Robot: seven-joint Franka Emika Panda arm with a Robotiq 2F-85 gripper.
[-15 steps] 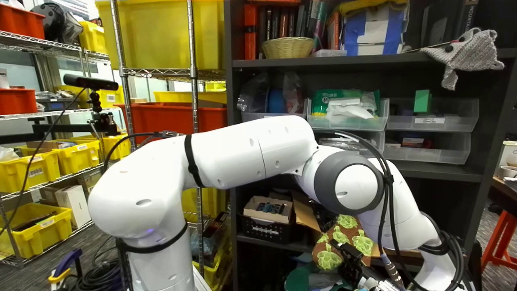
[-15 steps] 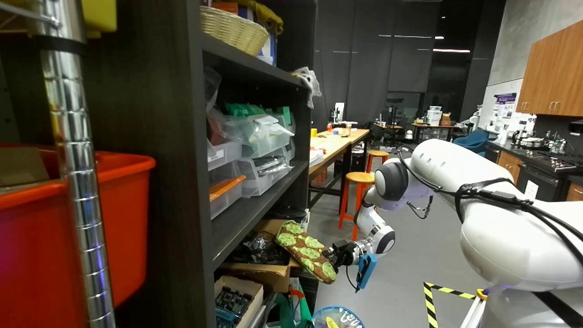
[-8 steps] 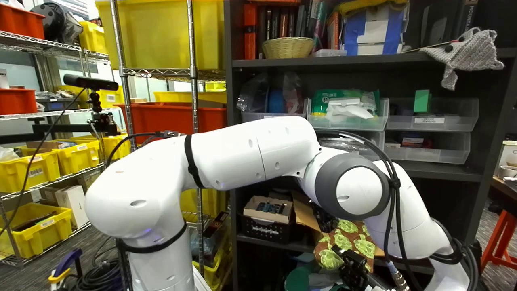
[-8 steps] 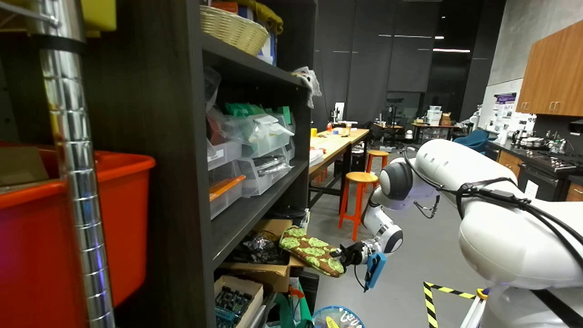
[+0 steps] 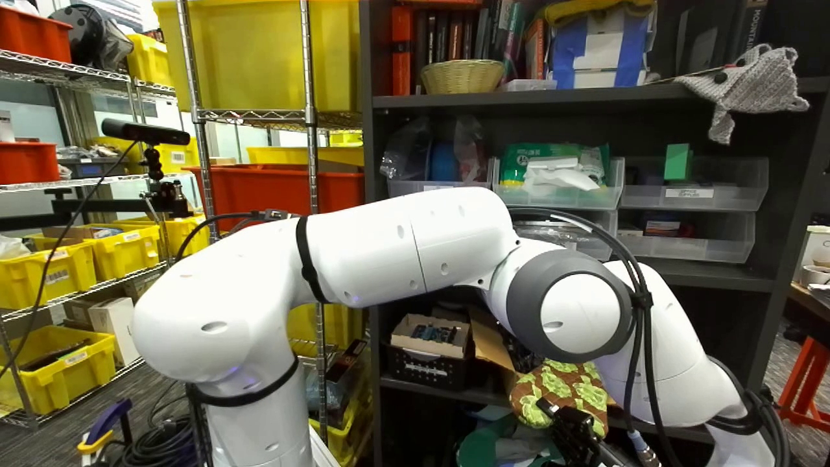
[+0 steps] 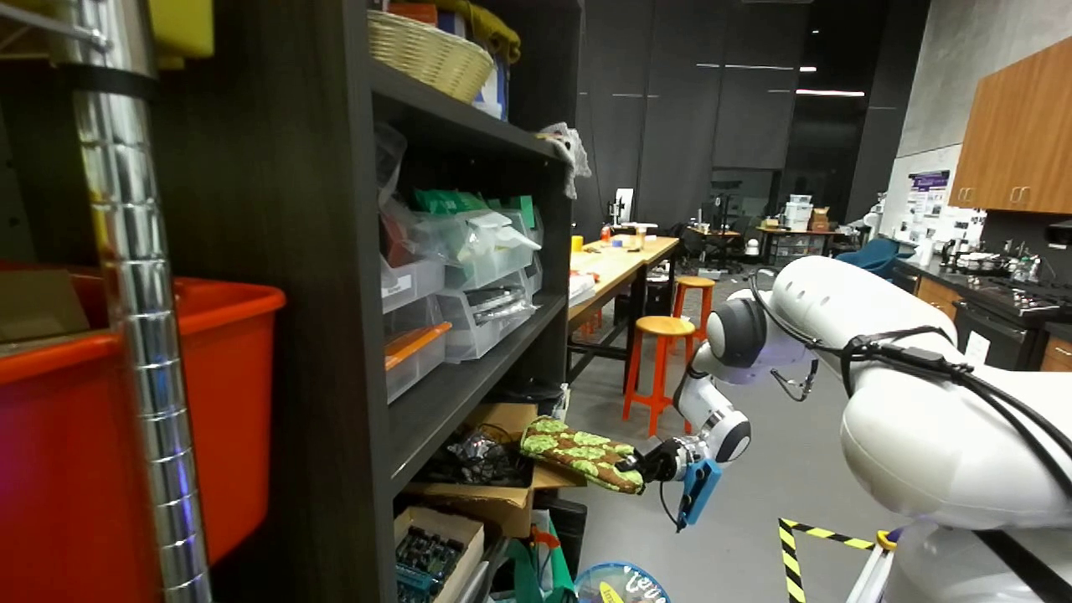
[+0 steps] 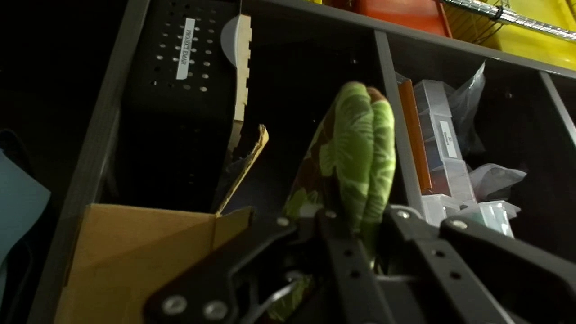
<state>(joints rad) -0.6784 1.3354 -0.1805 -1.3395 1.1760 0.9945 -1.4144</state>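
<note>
Pinching the green/brown mitt (image 6: 579, 453) by its near end, the hand (image 7: 365, 220) holds it tilted in front of the shelf unit (image 6: 479, 378), w/ far end nr the cardboard box (image 6: 505, 509), contact unclear; grip prob done; release not yet.

The brown mitt (image 6: 582, 455) bears green, perhaps leafy shapes.

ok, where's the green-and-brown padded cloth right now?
In an exterior view's lower middle: the padded cloth is held in the gripper, mostly right of the cardboard box.
</note>
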